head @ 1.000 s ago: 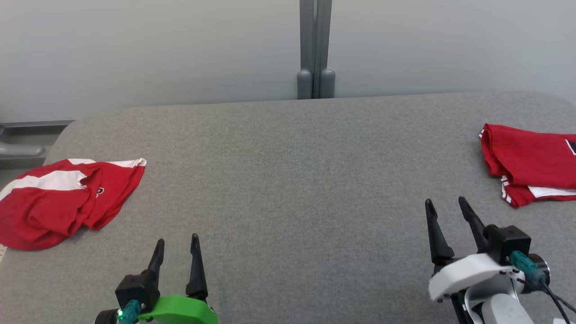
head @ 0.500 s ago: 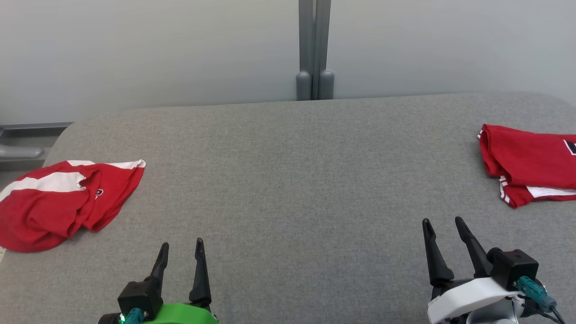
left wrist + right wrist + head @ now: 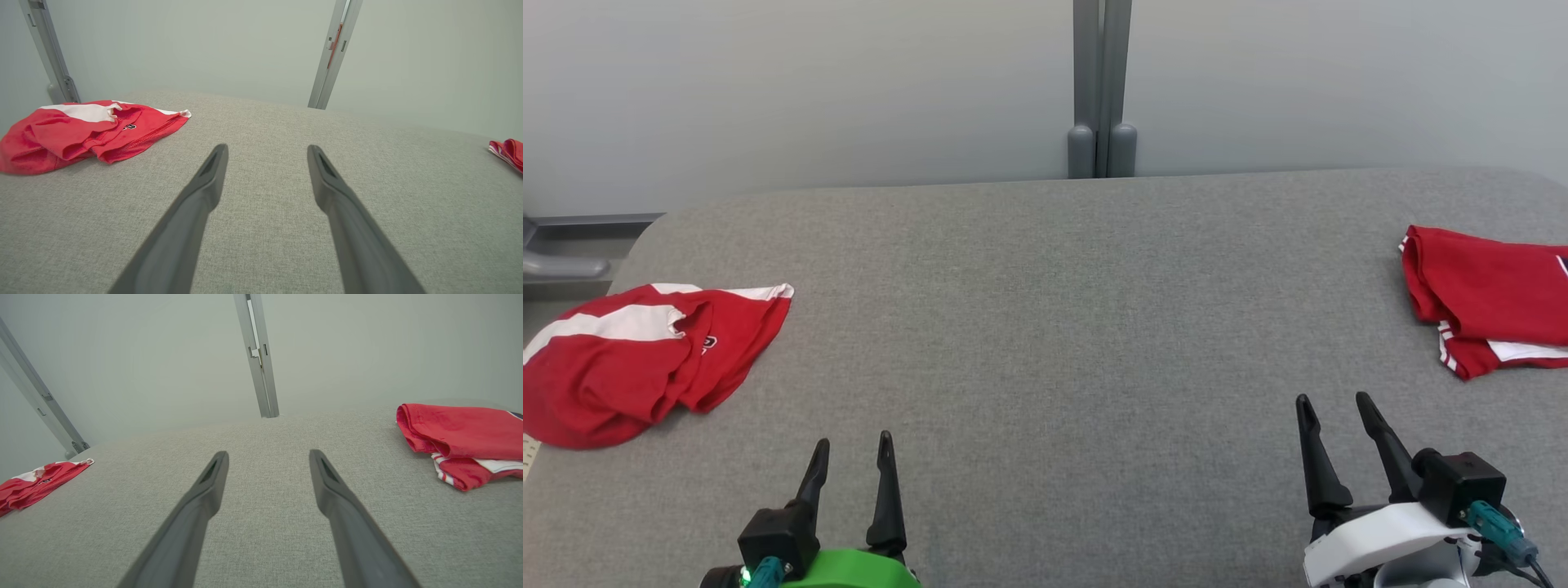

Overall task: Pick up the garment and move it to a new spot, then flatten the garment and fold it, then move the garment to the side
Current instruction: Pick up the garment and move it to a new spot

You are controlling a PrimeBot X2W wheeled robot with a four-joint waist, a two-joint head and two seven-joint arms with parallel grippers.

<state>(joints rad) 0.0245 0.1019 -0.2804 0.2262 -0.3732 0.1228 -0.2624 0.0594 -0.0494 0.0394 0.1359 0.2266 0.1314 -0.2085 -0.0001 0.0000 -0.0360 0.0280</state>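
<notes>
A crumpled red and white garment [image 3: 637, 359] lies at the left edge of the grey table [image 3: 1045, 327]; the left wrist view has this crumpled garment [image 3: 81, 130] at its upper left. A folded red garment [image 3: 1490, 298] rests at the table's right edge, seen as the folded garment [image 3: 466, 441] in the right wrist view. My left gripper [image 3: 854, 445] stands open low at the near left, empty, to the right of the crumpled garment. My right gripper [image 3: 1335, 402] is open and empty at the near right, below the folded one.
A pale wall with a grey vertical post [image 3: 1101, 90] stands behind the table. A grey ledge [image 3: 572, 245] runs past the table's far left corner. The wide middle of the grey surface holds nothing.
The right gripper has drawn back toward the near edge and lower in view. The left gripper eased back slightly. Both garments lie as before; the camera shifted a little.
</notes>
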